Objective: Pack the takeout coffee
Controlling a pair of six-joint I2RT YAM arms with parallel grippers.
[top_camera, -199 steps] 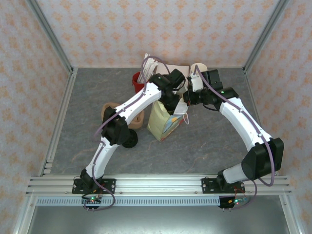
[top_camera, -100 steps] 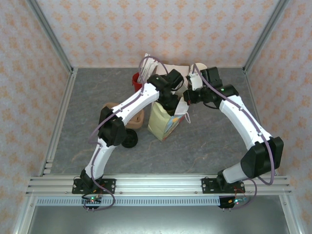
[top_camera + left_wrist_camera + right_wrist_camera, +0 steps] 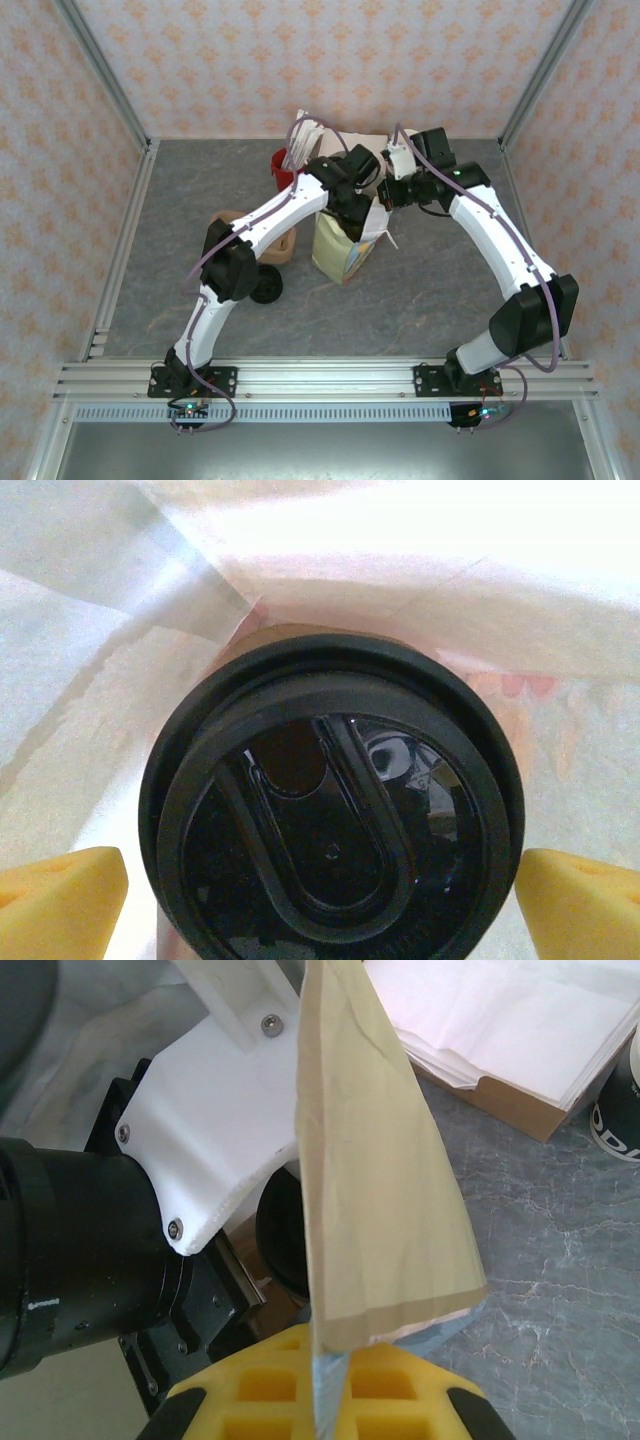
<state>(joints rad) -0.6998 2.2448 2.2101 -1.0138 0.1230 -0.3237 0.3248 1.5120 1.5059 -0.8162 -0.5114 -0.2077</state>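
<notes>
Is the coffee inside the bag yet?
Inside: in the left wrist view the bag walls rise around the coffee, lid up.

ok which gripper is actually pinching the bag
The right gripper: it is shut on the edge of the paper bag, while the left gripper stands open either side of the takeout coffee.

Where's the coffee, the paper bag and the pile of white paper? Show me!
takeout coffee (image 3: 330, 820): left wrist view, middle of its round black lid.
paper bag (image 3: 375, 1180): right wrist view, on its tan upright side.
pile of white paper (image 3: 500, 1020): right wrist view, on the top sheet.
</notes>
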